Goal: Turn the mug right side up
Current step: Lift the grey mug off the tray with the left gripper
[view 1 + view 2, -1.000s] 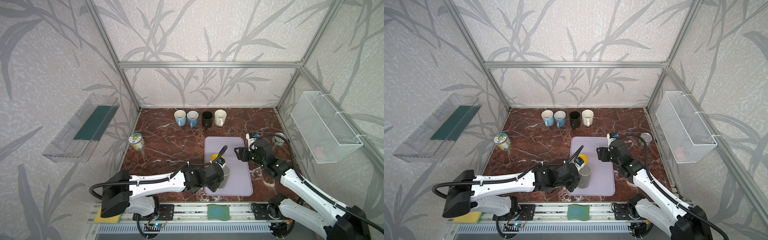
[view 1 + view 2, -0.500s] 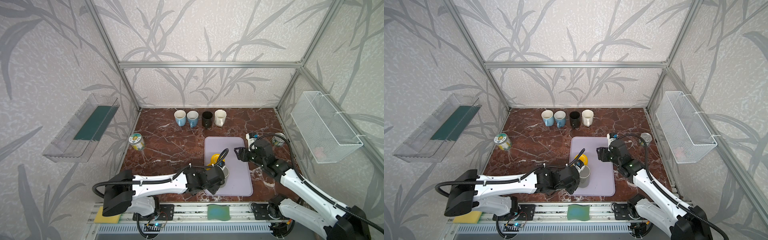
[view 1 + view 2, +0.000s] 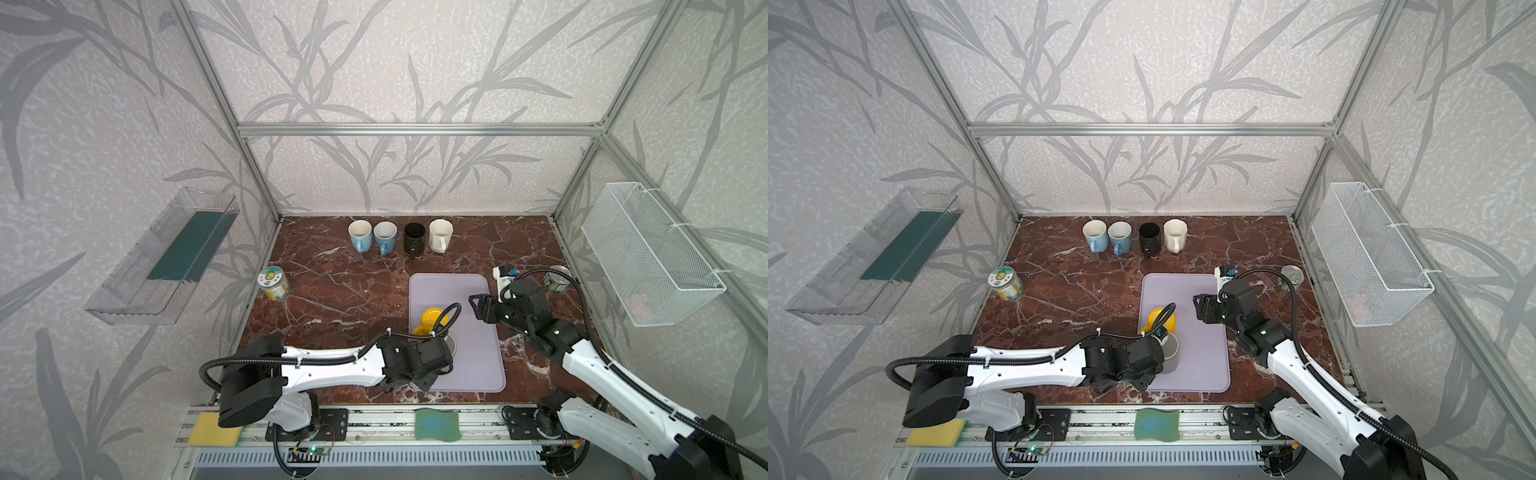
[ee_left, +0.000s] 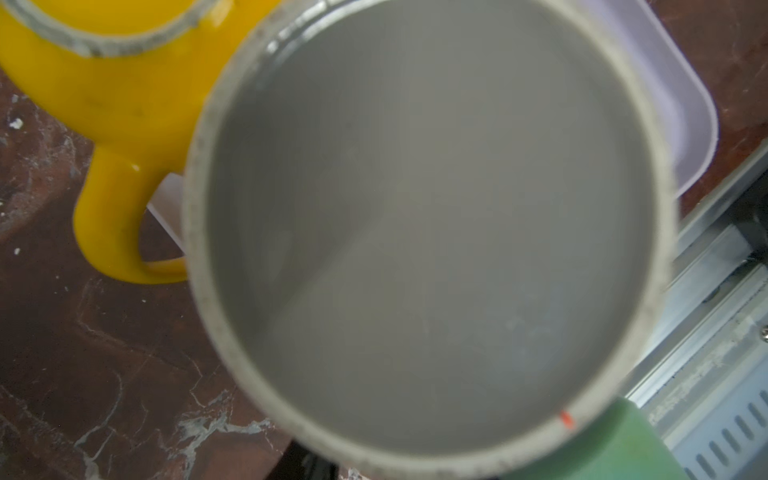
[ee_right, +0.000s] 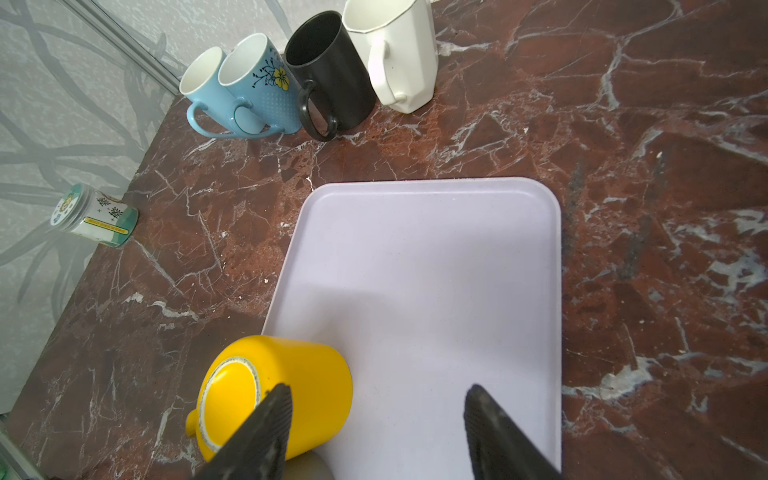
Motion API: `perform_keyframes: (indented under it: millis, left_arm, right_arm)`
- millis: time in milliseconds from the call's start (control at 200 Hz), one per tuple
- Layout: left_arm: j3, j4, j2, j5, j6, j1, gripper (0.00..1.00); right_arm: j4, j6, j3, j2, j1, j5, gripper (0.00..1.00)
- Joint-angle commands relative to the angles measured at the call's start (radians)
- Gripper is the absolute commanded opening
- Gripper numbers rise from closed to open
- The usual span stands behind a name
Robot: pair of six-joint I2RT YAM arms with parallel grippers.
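A grey mug [image 3: 452, 353] [image 3: 1170, 354] stands on end on the lilac tray [image 3: 478, 374], near its left edge. It fills the left wrist view [image 4: 415, 228], a round end with a pale rough rim turned up. Blur hides whether that end is mouth or base. My left gripper [image 3: 441, 360] is right against it, fingers hidden under the wrist. Beside it a yellow mug [image 3: 432, 320] [image 5: 307, 374] sits upside down, handle over the tray's edge. My right gripper [image 5: 378, 390] [image 3: 473, 301] hangs open above the tray, holding nothing.
A row of upright mugs lines the back: two blue [image 3: 359, 237], one black [image 3: 415, 237], one white [image 3: 440, 235]. A jar [image 3: 274, 283] lies at the left wall and a tin [image 3: 557, 279] at the right. A wire basket [image 3: 648, 253] and a clear shelf [image 3: 166, 257] hang on the side walls.
My left arm has sunk a little lower and nearer the front with the grey mug, which shows less of its side now. The right arm has not moved.
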Motion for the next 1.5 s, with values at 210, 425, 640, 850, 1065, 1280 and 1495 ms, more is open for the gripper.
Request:
perform_keyframes:
  millis: [210,425,640,850,1065,1280,1495]
  left_arm:
    - [0.054,-0.031,0.032,-0.044,-0.005,-0.005,0.27]
    - [0.089,-0.051,0.059,-0.057,0.015,-0.005,0.16]
    - [0.102,-0.056,0.070,-0.052,0.027,-0.005,0.07]
    - [0.107,-0.037,0.049,-0.050,0.050,-0.005,0.00]
    - [0.149,-0.051,0.049,-0.064,0.057,-0.003,0.00]
    - [0.219,-0.044,0.046,-0.078,0.101,0.003,0.00]
    - [0.236,0.046,0.018,-0.039,0.135,0.027,0.00]
  right_arm:
    - [-0.017,-0.007,-0.007,-0.021,0.003,0.014,0.67]
    - [-0.020,-0.008,-0.007,-0.024,0.004,0.016,0.67]
    - [-0.021,-0.011,-0.008,-0.027,0.003,0.018,0.67]
    - [-0.046,-0.028,-0.011,-0.043,0.001,0.047,0.67]
    - [-0.069,-0.037,-0.025,-0.091,-0.034,0.027,0.67]
    - [-0.062,-0.032,-0.052,-0.115,-0.097,-0.036,0.67]
    - [-0.058,-0.033,-0.070,-0.141,-0.144,-0.082,0.67]
